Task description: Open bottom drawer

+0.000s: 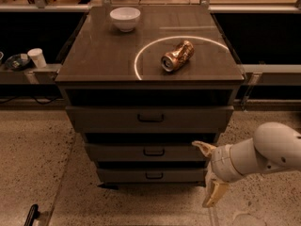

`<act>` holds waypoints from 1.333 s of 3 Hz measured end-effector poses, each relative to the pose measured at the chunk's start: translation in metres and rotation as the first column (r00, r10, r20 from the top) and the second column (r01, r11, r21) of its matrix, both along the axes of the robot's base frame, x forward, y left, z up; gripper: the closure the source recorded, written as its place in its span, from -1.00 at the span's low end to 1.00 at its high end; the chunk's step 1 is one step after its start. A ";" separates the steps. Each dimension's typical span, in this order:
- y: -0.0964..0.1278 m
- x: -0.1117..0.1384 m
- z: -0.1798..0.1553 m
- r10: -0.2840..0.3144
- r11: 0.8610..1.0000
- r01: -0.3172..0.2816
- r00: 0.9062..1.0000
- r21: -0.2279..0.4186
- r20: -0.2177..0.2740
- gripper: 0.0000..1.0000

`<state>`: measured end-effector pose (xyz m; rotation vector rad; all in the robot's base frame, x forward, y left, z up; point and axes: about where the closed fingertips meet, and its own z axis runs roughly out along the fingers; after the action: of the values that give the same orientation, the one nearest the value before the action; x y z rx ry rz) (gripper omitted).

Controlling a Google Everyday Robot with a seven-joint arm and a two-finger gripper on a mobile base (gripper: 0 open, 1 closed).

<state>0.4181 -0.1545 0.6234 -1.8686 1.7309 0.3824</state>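
Note:
The cabinet has three grey-brown drawers. The bottom drawer (151,175) is the lowest and narrowest front, with a small dark bar handle (154,175). It looks shut, flush under the middle drawer (150,152). My gripper (209,175) is at the lower right, just beside the right end of the lower two drawer fronts. Its two tan fingers are spread wide apart, one finger (203,148) by the middle drawer and the other lower down near the floor. It holds nothing and is well right of the handle.
On the cabinet top lie a crushed gold can (177,56) inside a bright ring, and a white bowl (125,18) at the back left. A white cup (36,57) stands on a shelf at the left. Speckled floor surrounds the cabinet.

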 end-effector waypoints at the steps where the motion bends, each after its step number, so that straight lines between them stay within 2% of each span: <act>1: 0.017 0.013 -0.050 0.061 0.998 -0.062 0.998 0.025 0.027 -1.00; 2: 0.032 0.018 -0.106 0.108 0.992 -0.110 0.993 0.054 0.038 -1.00; 3: 0.033 0.023 -0.134 0.124 0.986 -0.127 0.992 0.108 0.035 -1.00; 4: 0.036 0.023 -0.141 0.133 0.984 -0.135 0.991 0.113 0.027 -1.00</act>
<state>0.4414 -0.1182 0.4828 -1.9039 1.5414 0.5033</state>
